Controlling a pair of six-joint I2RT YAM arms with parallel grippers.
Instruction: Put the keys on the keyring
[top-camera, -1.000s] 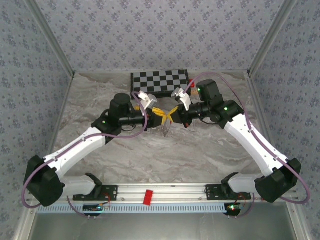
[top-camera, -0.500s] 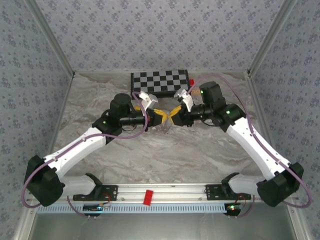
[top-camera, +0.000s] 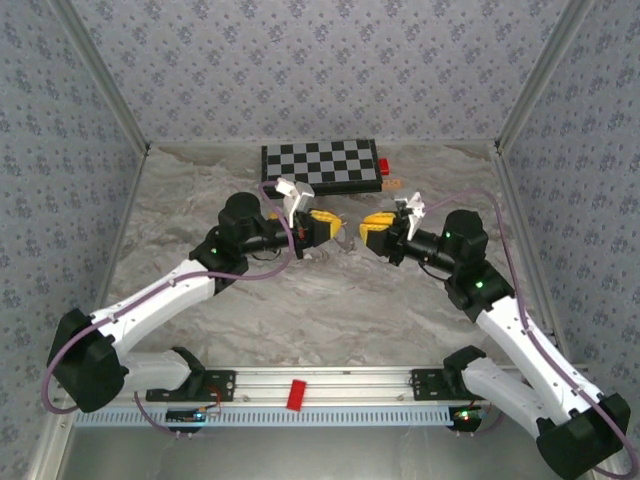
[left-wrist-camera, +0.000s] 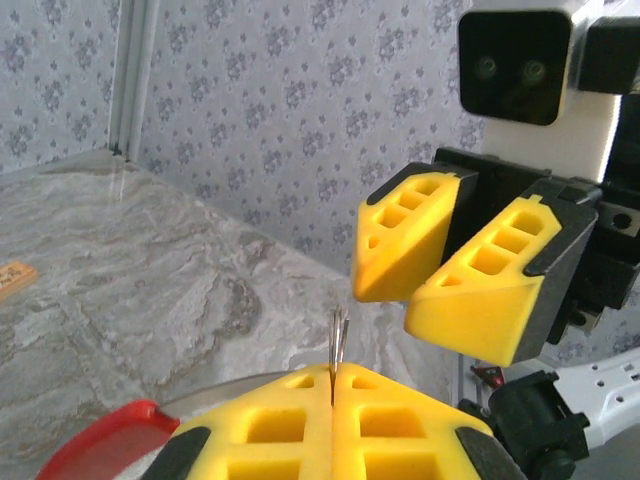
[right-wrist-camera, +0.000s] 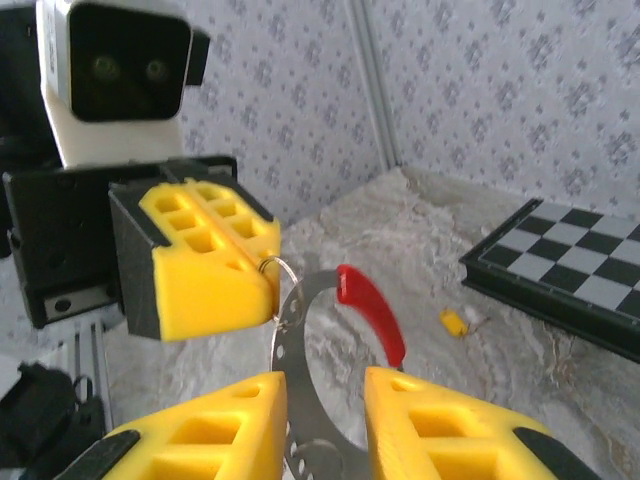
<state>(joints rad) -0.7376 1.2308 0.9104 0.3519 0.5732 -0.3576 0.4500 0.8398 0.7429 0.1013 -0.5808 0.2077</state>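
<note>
The marble-patterned table (top-camera: 300, 320) carries a black-and-white chessboard (top-camera: 320, 165) at its far edge. Above the middle, the left gripper (top-camera: 330, 222) is clamped shut on the small wire loop of the thin grey keyring (right-wrist-camera: 288, 360) with a red section. The keyring hangs before the right gripper (top-camera: 366, 228), whose jaws stand partly apart and grip nothing. A tiny yellow-orange key (right-wrist-camera: 454, 322) lies on the table near the chessboard's left end.

both arms reach in just before the chessboard (top-camera: 320, 163), tips facing, apart. left gripper (top-camera: 328, 222) pinches the keyring (right-wrist-camera: 292, 350); right gripper (top-camera: 372, 228) has jaws parted.
</note>
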